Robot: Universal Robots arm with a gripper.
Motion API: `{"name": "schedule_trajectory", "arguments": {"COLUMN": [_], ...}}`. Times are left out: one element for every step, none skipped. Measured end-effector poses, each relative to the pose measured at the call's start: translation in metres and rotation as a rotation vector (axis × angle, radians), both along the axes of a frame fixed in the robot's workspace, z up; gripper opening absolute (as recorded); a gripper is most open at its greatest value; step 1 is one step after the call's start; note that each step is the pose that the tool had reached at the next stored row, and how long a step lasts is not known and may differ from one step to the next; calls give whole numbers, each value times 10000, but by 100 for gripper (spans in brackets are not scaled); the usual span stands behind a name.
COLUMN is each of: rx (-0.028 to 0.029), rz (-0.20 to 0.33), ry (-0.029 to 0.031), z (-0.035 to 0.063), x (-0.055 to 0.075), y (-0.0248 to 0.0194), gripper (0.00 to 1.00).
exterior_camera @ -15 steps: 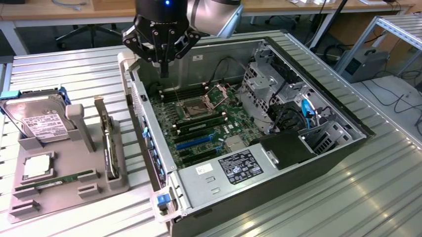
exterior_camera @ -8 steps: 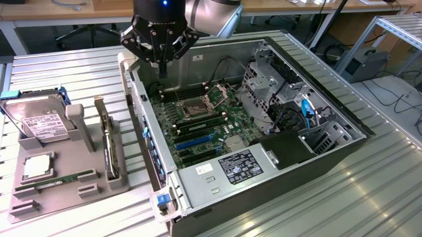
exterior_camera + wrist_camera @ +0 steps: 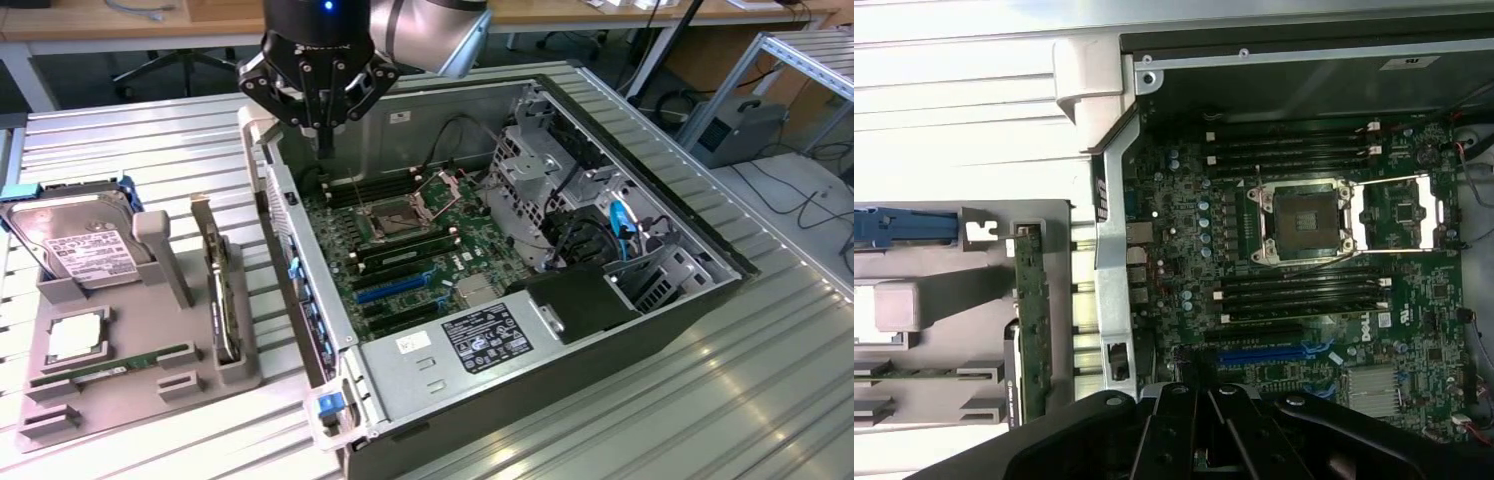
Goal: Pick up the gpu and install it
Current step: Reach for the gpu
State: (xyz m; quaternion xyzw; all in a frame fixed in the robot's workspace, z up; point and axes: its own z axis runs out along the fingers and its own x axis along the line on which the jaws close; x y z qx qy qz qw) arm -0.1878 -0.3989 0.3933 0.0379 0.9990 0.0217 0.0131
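The gpu (image 3: 218, 290) stands on its edge in a slot of the grey holder tray (image 3: 120, 410), at the exterior view's left of the open computer case (image 3: 534, 380). Its silver bracket end points away from the camera. In the wrist view the gpu (image 3: 1034, 320) is a thin dark-green strip seen edge-on beside the case wall. My gripper (image 3: 324, 140) hangs above the far left corner of the case, over the motherboard (image 3: 400, 240), well apart from the gpu. Its fingers are shut with nothing between them. In the wrist view the gripper (image 3: 1199, 435) shows at the bottom of the picture, just below the board's blue slot (image 3: 1269, 353).
The tray also carries a silver hard drive (image 3: 87, 250), a square processor (image 3: 78, 338) and a narrow memory stick (image 3: 114, 365). Inside the case are the open processor socket (image 3: 1299, 222), drive cages (image 3: 547, 170) and cables. The case's upright side wall (image 3: 287, 250) stands between tray and motherboard.
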Motion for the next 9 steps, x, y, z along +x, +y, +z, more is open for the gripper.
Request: {"name": "schedule_trajectory", "arguments": {"rx": [0,1,0,0,0,0,0,0,-1], "rz": [0,0,0,0,0,0,0,0,0], "ry": [0,-1,0,0,-1,0,0,0,0], "z": [0,0,0,0,0,0,0,0,0], "x": [-4,-10,-15,-21,-25,-29,-34,-42,-46], "y": [0,0,0,0,0,0,0,0,0], "gripper": [11,11,11,11,11,11,11,11,11]}}
